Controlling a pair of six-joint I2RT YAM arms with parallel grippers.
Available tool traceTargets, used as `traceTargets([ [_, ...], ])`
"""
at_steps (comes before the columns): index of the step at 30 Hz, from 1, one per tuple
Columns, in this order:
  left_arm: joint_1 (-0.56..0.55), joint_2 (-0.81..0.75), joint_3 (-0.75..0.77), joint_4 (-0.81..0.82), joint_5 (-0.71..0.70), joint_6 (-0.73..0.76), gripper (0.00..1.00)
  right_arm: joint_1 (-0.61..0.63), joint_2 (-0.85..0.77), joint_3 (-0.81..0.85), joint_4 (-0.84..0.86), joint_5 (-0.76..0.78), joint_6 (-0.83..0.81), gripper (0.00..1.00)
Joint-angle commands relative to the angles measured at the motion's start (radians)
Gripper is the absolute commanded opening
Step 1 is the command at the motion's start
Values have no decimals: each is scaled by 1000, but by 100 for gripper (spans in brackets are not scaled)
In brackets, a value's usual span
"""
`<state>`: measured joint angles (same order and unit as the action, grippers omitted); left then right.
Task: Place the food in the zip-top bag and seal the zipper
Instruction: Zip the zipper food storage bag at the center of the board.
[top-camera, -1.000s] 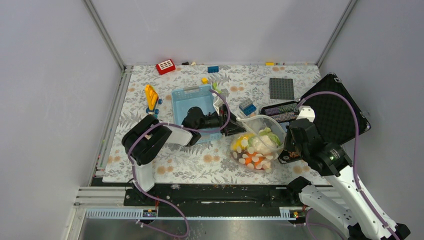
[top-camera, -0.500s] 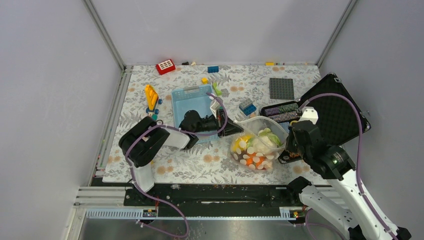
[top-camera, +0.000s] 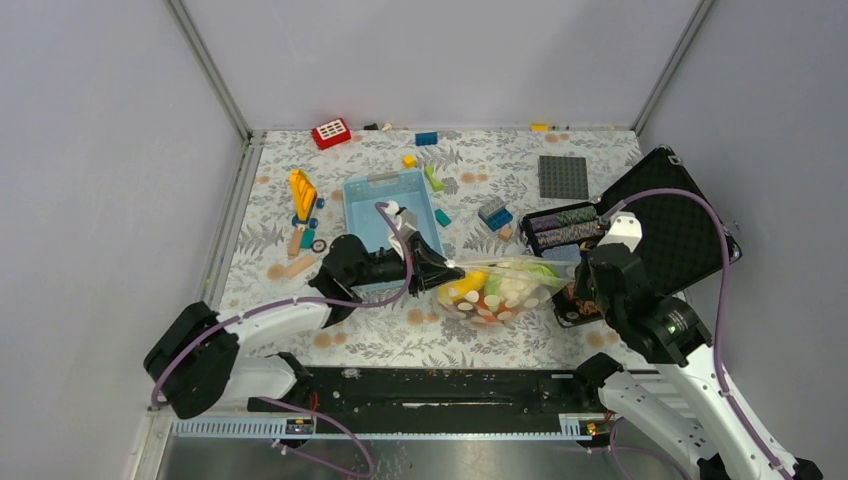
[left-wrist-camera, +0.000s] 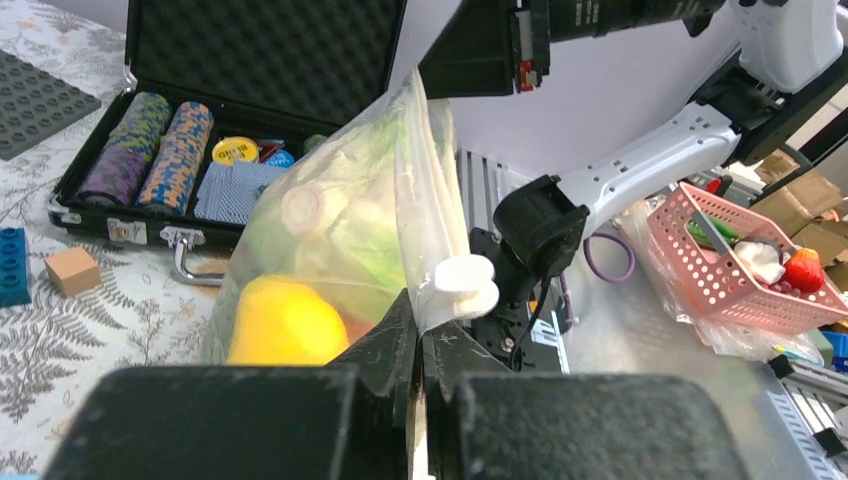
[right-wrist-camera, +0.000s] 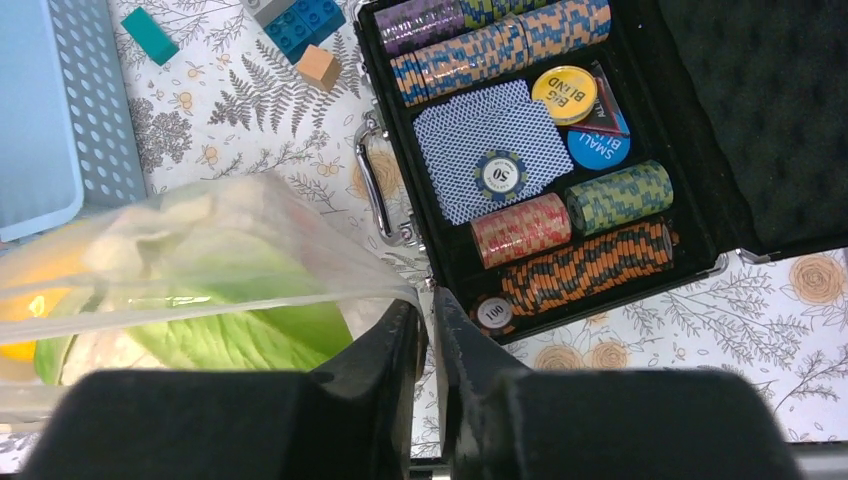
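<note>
The zip-top bag (top-camera: 505, 290), holding the food (top-camera: 478, 296), stretches sideways over the counter (top-camera: 400, 330) by the blue basket's (top-camera: 370, 205) near-right corner. Left jaws are closed tight on its basket-side mouth end; right jaws are closed tight on the far end.

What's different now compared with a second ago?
The left gripper, gripping the zip-top bag by its mouth edge, pulled away to the left and nearer, so the bag's round open mouth stretched into a flat, narrow line. The right gripper kept its hold on the other end. The blue basket and poker case stayed put.
</note>
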<state>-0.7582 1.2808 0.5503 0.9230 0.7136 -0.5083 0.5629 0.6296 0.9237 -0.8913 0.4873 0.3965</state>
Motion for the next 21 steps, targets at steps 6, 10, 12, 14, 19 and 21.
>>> traceTargets([
  [6,-70,-212,5,-339,-157,212,0,-6,-74,-27,185,-264,-197,60],
  [10,-92,-253,-12,-356,-183,178,0,-6,-122,-45,338,-508,-304,63],
  [12,-107,-274,-8,-400,-210,174,0,-6,-141,-63,415,-659,-351,65],
  [14,-125,-291,8,-474,-257,190,0,-6,-137,-80,500,-886,-389,65],
  [19,-167,-309,47,-590,-264,253,0,-6,-40,-86,717,-1232,-480,67],
  [21,-174,-310,58,-613,-271,261,0,-6,25,-59,773,-1331,-494,67],
])
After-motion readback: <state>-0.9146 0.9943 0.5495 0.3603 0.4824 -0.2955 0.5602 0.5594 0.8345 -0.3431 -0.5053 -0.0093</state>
